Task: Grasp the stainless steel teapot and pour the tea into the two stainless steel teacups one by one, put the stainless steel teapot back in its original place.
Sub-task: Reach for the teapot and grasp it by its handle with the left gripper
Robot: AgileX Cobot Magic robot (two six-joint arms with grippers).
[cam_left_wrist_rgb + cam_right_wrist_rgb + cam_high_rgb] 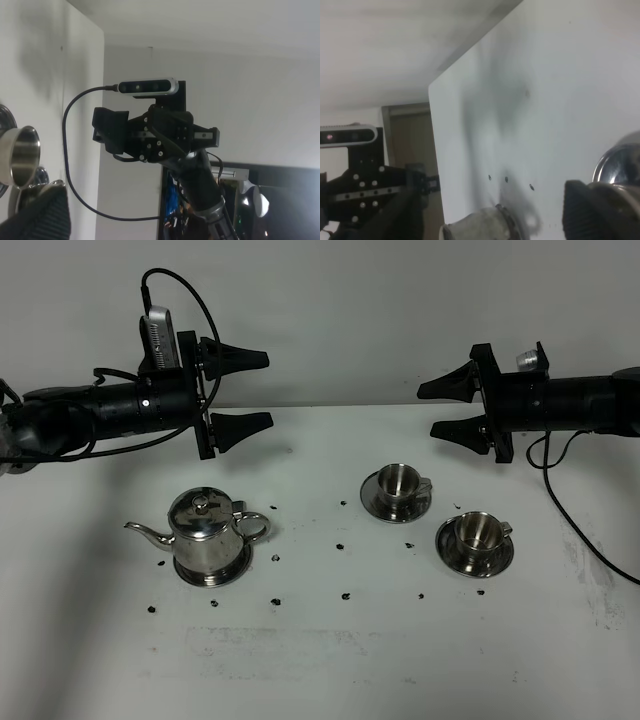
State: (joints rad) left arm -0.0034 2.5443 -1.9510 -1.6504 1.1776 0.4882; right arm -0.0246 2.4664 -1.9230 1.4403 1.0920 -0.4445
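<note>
The stainless steel teapot [205, 530] stands upright on its round steel dish, the original place [228, 572], at the table's left, spout to the left and handle to the right. Two stainless steel teacups on saucers sit to the right, one further back [398, 480] and one nearer the front [478, 532]. My left gripper [246, 390] hovers above and behind the teapot, open and empty, pointing right. Facing it from the right, my right gripper [447, 409] is open and empty, above and behind the cups. A teacup [22, 150] shows in the left wrist view beside one fingertip [42, 212].
The white table [330, 650] carries small dark specks around the teapot and cups. A black cable [590, 540] hangs from the right arm over the table's right side. The left wrist view shows the right arm [165, 135]. The right wrist view shows the left arm [365, 192].
</note>
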